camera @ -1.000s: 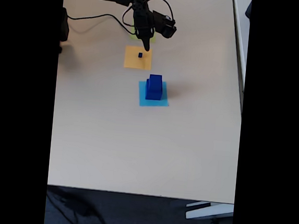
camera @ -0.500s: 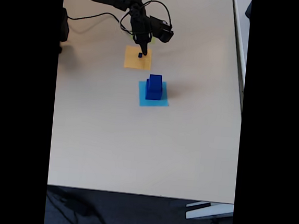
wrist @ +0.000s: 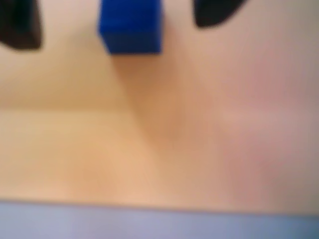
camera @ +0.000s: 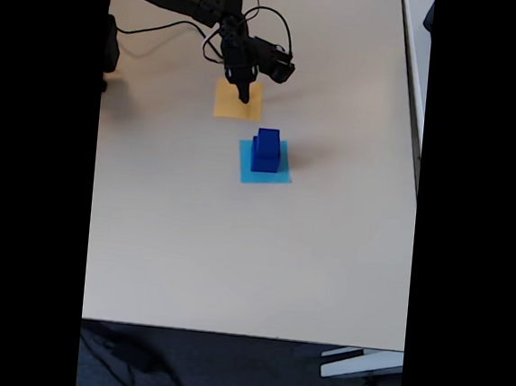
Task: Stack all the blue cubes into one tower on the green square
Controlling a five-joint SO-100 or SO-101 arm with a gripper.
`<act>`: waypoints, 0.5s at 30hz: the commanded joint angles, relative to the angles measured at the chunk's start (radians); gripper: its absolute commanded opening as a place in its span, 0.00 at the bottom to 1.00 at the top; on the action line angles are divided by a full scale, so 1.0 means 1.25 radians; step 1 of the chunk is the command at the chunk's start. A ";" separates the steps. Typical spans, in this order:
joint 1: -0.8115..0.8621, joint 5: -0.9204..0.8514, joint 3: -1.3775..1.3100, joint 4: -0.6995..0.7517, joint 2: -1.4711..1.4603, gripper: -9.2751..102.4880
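Arm reaches in from top-left of fixed view, wrist bent down — gripper (camera: 242,97) tip low over orange square (camera: 237,105). Wrist view: fingers (wrist: 214,12) spread wide w/ small blue cube (wrist: 131,26) between, not touching — resting on orange paper. Stack of blue cubes (camera: 265,150) sits on light blue square (camera: 264,174), nearby.

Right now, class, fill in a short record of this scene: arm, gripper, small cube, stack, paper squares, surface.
arm: black, reaching in from the top left of the fixed view
gripper: open, fingertips on either side of the small cube
small cube: dark blue, on the orange square, not gripped
stack: blue cubes piled on the light blue square
surface: pale table
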 commanded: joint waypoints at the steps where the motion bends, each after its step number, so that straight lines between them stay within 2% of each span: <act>1: 0.009 -0.015 -0.002 -0.016 0.023 0.21; 15: 0.004 -0.001 0.013 -0.010 0.002 0.21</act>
